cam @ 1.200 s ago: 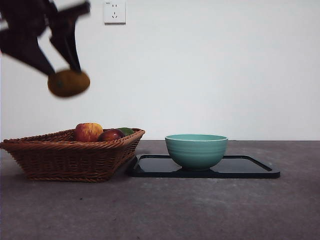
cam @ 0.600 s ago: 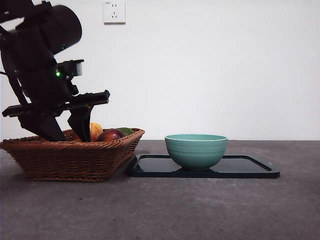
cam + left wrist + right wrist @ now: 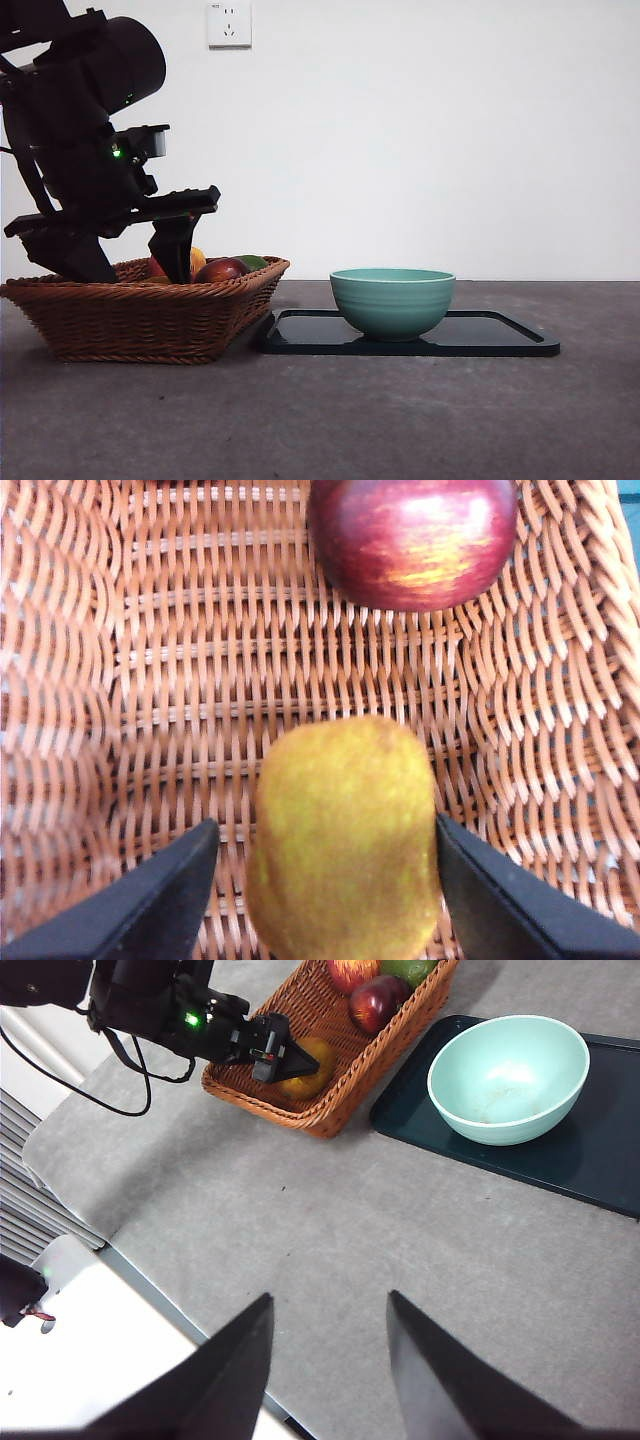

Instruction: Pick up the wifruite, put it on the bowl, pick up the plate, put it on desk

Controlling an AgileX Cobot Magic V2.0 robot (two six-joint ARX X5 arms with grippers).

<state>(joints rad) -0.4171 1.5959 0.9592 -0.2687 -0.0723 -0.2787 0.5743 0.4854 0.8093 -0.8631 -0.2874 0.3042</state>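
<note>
My left gripper [image 3: 325, 900] is down in the wicker basket [image 3: 140, 315], which fills the left of the front view. The wifruite [image 3: 345, 840] lies between my two black jaws on the woven floor of the basket; the jaws stand spread to either side of it, and I cannot tell whether they touch its skin, as a thin line of weave seems to show on each side. In the front view only the dark bulk of that arm shows, leaning in from the upper left, and the top of the wifruite just peeps over the basket wall.

Beyond the wifruite in the basket lies a red-and-yellow streaked apple [image 3: 415, 535], apart from it. A dark red fruit [image 3: 222, 269] peeps over the basket's rim in the front view.

The teal bowl [image 3: 392, 301] stands on a black tray [image 3: 500, 338] at centre right of the front view, just beside the basket, on the grey desk [image 3: 330, 420].

My right gripper [image 3: 325, 1360] hangs high over bare desk, jaws apart and holding nothing.
</note>
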